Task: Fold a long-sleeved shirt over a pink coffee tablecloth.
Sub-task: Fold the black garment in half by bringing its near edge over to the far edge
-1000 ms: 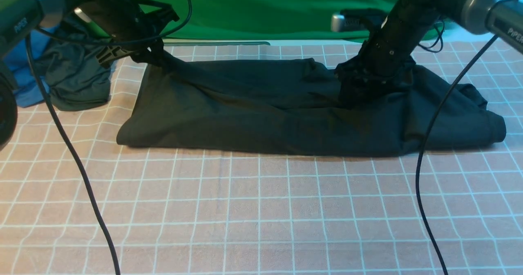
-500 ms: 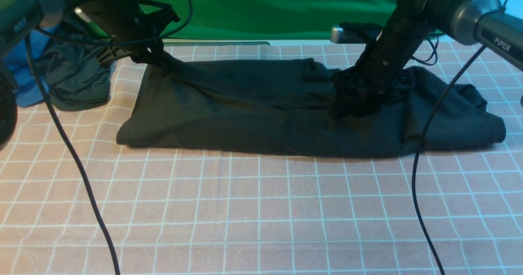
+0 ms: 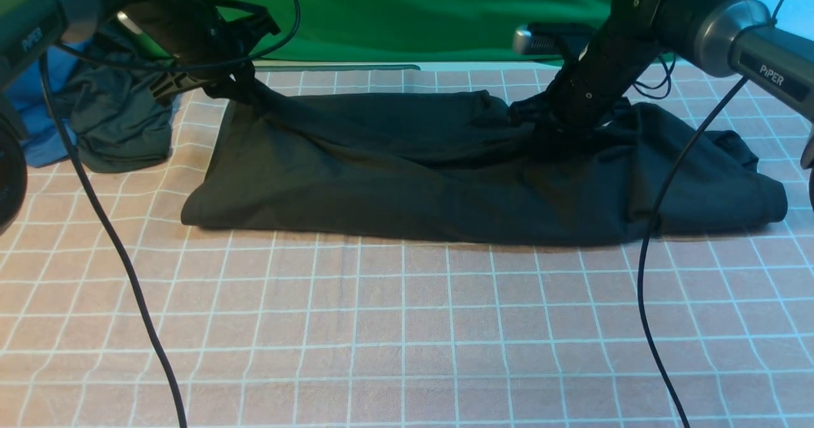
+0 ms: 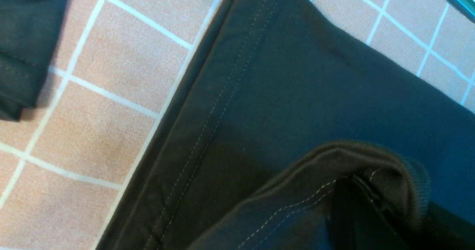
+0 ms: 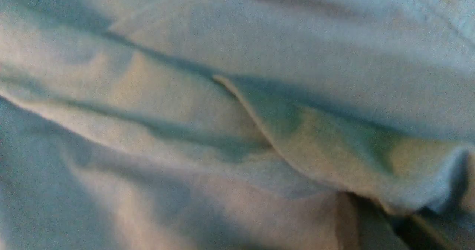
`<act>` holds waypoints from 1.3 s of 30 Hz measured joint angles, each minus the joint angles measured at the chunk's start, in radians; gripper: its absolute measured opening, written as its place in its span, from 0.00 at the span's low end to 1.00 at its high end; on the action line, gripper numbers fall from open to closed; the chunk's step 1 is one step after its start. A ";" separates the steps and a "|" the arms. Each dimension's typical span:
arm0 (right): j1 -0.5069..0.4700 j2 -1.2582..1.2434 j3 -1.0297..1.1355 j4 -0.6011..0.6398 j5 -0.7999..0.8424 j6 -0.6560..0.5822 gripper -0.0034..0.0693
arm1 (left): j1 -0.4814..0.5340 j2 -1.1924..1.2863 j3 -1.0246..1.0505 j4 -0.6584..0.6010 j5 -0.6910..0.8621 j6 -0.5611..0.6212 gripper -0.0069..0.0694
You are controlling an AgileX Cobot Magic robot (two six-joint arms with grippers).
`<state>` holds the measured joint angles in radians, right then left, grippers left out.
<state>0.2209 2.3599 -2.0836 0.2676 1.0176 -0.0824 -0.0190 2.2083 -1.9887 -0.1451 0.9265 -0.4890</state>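
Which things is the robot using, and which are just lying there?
In the job: shirt, pink tablecloth, left gripper and right gripper, both pinching the shirt.
Lying about: grey-green garment, blue cloth, green cloth.

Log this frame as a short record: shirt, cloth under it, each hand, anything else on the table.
shirt: black shirt, lying as a long band from left to right on the far half of the tablecloth
left hand: shut on the shirt's far left corner, fabric pulled up
right hand: shut on a pinch of shirt near its far edge, right of middle
other: dark garment bunched at far left; green cloth behind
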 joint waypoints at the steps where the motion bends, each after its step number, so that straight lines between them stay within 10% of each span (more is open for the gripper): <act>1: -0.002 0.000 -0.005 -0.001 -0.005 0.000 0.13 | 0.000 0.000 0.000 0.000 -0.004 0.000 0.15; 30: -0.031 0.045 -0.033 -0.001 -0.338 -0.023 0.14 | 0.000 0.048 -0.009 0.034 -0.257 -0.023 0.16; 39: -0.031 0.045 -0.033 0.000 -0.440 -0.026 0.46 | 0.000 0.056 -0.010 0.054 -0.306 -0.026 0.52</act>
<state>0.1900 2.4047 -2.1164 0.2679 0.5780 -0.1082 -0.0190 2.2643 -1.9989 -0.0907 0.6202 -0.5146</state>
